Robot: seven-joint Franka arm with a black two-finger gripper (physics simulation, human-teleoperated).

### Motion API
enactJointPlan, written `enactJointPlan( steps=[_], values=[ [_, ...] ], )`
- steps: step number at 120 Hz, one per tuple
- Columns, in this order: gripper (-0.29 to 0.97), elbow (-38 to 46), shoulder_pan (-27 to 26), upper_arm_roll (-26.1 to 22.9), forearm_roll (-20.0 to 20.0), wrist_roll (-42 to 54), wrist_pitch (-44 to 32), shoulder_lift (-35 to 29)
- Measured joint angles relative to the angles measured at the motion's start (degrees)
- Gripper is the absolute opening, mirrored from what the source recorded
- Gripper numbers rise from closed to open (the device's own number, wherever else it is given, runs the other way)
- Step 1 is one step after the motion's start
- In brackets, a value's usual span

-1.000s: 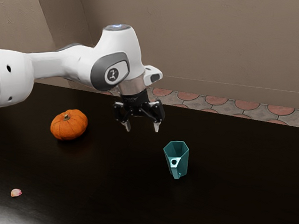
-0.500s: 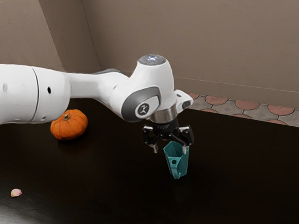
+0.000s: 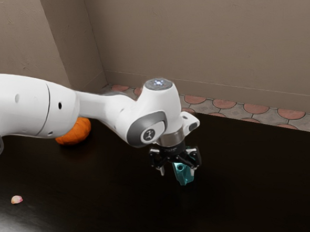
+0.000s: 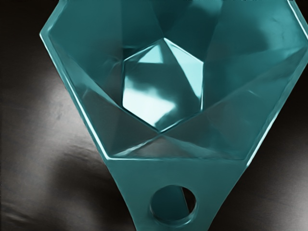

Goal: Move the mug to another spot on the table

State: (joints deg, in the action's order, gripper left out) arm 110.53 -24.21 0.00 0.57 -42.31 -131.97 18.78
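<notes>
The white arm's tool point(image 3: 177, 169) is hanging low over the dark tabletop point(image 3: 264, 188), its fingers spread wide and straddling the teal mug point(image 3: 184, 176), which is standing upright near the tabletop's middle. An orange pumpkin point(image 3: 79, 132) is peeking out behind the arm, well apart.

Your arm point(image 3: 33, 110) is glossy white, with a grey joint cap point(image 3: 145, 132) bearing a small white mark. A pale light point(image 3: 158, 83) sits at the cap's 12 o'clock. Your gripper point(image 3: 177, 169) is black.
</notes>
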Motion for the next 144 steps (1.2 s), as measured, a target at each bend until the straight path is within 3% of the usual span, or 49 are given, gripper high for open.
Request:
enactJointPlan(
  steps=[40,112,124,144],
  values=[
    [0.68,-0.2,0.5,0.0,6.3,-1.0,-4.8,3.4],
    [0.68,1.2,0.2,-0.1,6.3,-2.4,-10.0,4.7],
    [0.58,1.2,0.2,-0.1,8.0,-2.4,-10.1,4.6],
    [0.31,1.2,0.4,0.0,11.1,-2.2,-10.3,4.6]
  ],
)
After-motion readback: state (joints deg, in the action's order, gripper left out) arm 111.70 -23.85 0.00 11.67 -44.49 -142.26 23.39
